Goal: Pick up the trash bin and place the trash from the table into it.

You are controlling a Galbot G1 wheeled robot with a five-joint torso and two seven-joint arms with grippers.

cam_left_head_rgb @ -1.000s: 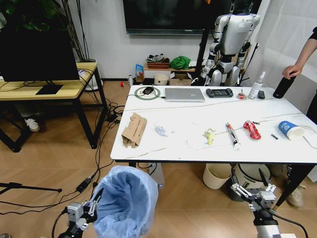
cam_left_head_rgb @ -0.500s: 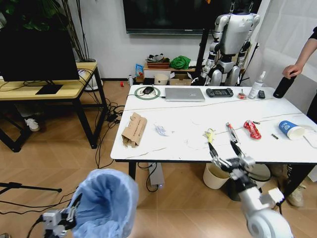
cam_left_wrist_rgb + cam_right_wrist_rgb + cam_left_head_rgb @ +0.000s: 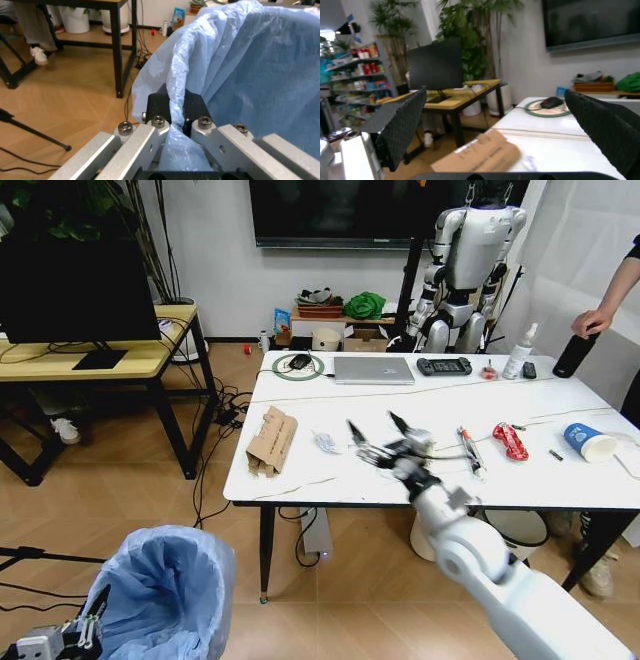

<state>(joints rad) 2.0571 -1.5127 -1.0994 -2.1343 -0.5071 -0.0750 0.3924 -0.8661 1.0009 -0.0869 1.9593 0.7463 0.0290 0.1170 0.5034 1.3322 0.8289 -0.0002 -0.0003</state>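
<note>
Low at the robot's left, off the floor beside the table's near corner, the trash bin point(image 3: 165, 595) hangs from the left gripper point(image 3: 175, 123), whose fingers are pinched tight on the rim and its crinkled light-blue bag. Farther out, the right gripper point(image 3: 385, 442) reaches over the white table point(image 3: 300, 480) with its two black fingers point(image 3: 400, 127) spread wide and nothing between them. It hovers above the tabletop near a crumpled white wrapper point(image 3: 325, 443), with the flattened cardboard box point(image 3: 270, 441) to its left. To its right lie the white tube point(image 3: 470, 452), the red wrapper point(image 3: 509, 441) and, near the table's right edge, the blue paper cup point(image 3: 586, 442). Beyond these, along the far edge, sits a closed laptop point(image 3: 373, 370).
</note>
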